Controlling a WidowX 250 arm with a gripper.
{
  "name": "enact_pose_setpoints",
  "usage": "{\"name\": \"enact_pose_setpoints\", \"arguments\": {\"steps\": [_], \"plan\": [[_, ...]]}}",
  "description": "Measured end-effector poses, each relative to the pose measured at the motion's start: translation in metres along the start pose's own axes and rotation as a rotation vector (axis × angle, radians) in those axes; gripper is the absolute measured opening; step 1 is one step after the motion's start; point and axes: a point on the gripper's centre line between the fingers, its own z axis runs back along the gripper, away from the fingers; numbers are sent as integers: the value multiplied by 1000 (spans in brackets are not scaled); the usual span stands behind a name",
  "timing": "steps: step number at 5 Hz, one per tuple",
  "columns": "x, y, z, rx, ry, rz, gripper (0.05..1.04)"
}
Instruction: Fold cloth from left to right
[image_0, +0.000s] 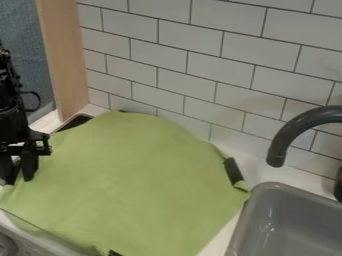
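Beside gray sink, green cloth, tool at edge

Right of the black two-finger pincer, the bottom edge crops the green fabric cloth, which hides most of whatever is beneath. Farther right, the grey rectangular plastic-looking basin and dark curved faucet are cut off.

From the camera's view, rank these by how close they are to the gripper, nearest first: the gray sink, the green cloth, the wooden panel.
1. Green cloth, its left edge right by the gripper.
2. Wooden panel, upper left, behind the cloth.
3. Gray sink, lower right.
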Motion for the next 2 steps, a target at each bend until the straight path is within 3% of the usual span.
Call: {"name": "enact_pose_setpoints", "arguments": {"steps": [2], "plan": [[-3, -4, 2, -24, 6, -30, 126]]}}
